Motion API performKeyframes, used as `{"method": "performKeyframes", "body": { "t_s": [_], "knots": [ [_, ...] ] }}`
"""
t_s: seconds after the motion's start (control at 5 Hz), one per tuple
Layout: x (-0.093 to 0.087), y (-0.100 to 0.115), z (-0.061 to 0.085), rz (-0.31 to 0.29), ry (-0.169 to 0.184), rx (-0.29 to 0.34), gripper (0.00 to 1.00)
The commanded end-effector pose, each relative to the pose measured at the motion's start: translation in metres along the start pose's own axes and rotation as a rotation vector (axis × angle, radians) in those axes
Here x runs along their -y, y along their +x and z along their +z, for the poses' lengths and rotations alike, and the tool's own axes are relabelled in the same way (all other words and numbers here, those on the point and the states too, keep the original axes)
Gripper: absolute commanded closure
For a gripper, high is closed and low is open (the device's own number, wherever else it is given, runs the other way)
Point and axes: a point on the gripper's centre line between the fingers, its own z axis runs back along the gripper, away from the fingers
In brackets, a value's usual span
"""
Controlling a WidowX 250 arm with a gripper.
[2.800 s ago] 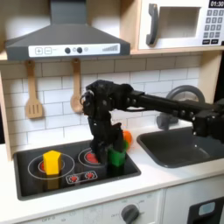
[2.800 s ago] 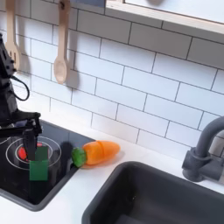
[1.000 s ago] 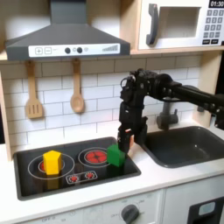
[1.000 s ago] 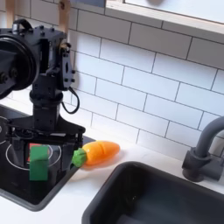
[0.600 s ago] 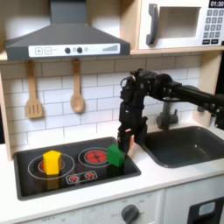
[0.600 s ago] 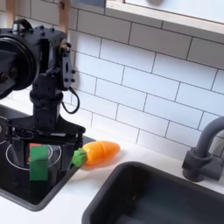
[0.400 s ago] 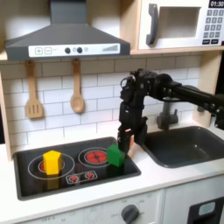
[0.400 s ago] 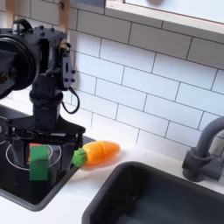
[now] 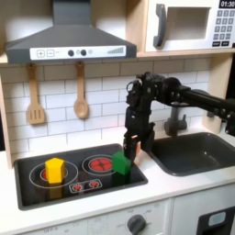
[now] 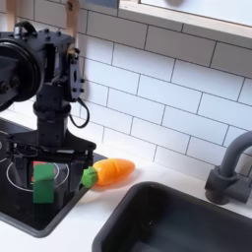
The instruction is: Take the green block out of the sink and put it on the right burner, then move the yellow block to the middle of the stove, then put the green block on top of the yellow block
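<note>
Black stove (image 9: 55,188), green block (image 9: 120,164) on right burner, jaws state unclear above it

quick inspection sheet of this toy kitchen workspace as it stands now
surface: black stove set in a white counter, next to the dark sink
job's things: green block rests on the burner at the first exterior view's right; yellow block stands on the other burner; sink basin looks empty
clutter: toy carrot lies on the counter between stove and sink
grippers: gripper hangs just above and behind the green block, holding nothing; fingers too dark to judge
cables: black cable loops off the gripper
surroundings: white tile wall, two wooden utensils hanging, range hood, microwave, faucet
</note>
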Motion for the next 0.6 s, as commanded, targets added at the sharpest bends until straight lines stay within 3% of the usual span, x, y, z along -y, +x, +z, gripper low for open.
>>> {"method": "performKeyframes", "body": {
  "t_s": [0.0, 0.2, 0.4],
  "knots": [
    [-0.012, 0.020, 0.001, 0.019, 0.041, 0.071, 0.00],
    [-0.027, 0.036, 0.004, 0.086, 0.044, 0.073, 0.00],
    [-0.033, 0.045, 0.002, 0.112, 0.048, 0.068, 0.00]
  ]
}}
